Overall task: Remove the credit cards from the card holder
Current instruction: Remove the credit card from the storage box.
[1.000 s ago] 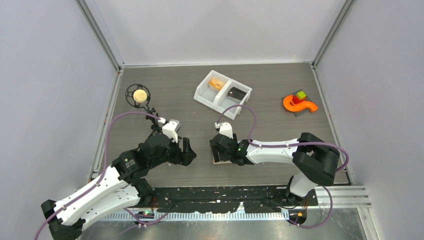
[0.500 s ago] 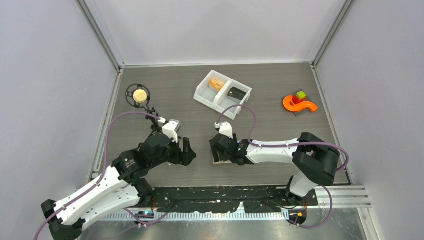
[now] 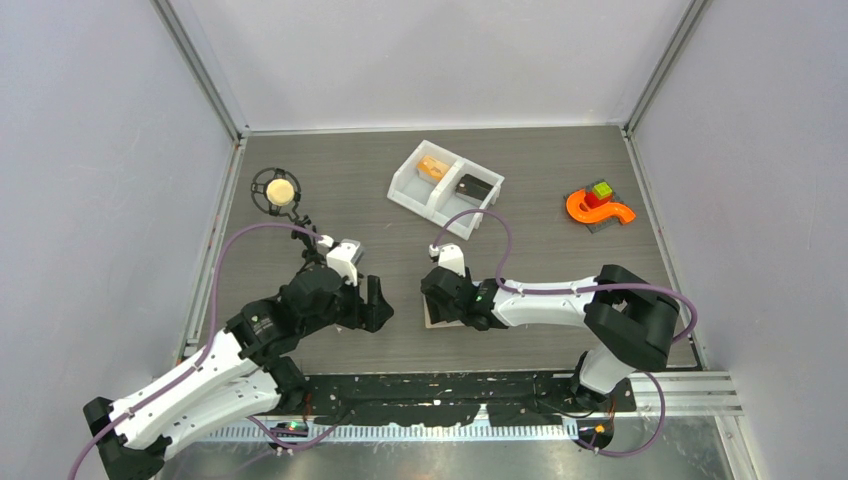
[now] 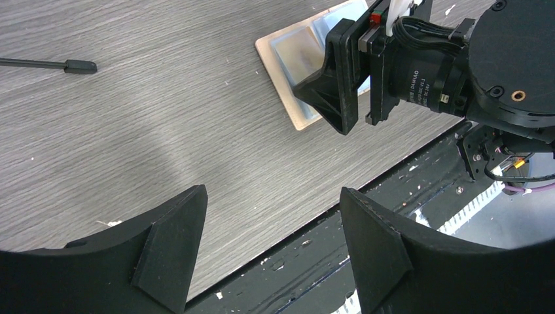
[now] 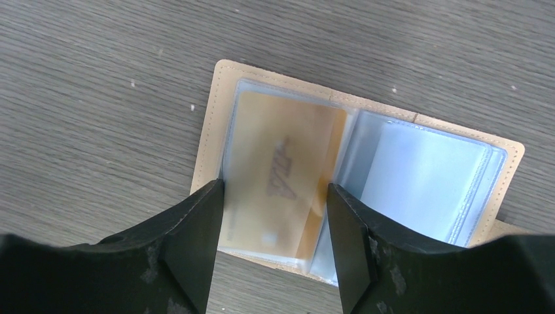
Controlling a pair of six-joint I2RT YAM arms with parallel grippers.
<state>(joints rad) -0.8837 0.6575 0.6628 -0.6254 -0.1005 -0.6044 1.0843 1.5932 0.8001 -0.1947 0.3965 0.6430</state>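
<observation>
The card holder (image 5: 208, 131) lies open and flat on the table, beige with light blue clear sleeves. An orange-tan credit card (image 5: 288, 157) sits inside its left sleeve. My right gripper (image 5: 275, 188) is down at the card, closed against its two sides, one finger on each side of that sleeve. In the top view the right gripper (image 3: 437, 300) covers most of the card holder (image 3: 433, 321). My left gripper (image 4: 273, 193) is open and empty, near the table's front edge, left of the card holder (image 4: 278, 72); it also shows in the top view (image 3: 378, 308). No dark card shows in the holder.
A white two-compartment bin (image 3: 420, 196) stands at the back centre with a small orange item (image 3: 433, 168) and a dark item (image 3: 472, 187). An orange curved toy (image 3: 598, 207) is at the back right. A black ring stand with a pale ball (image 3: 278, 190) is at the back left.
</observation>
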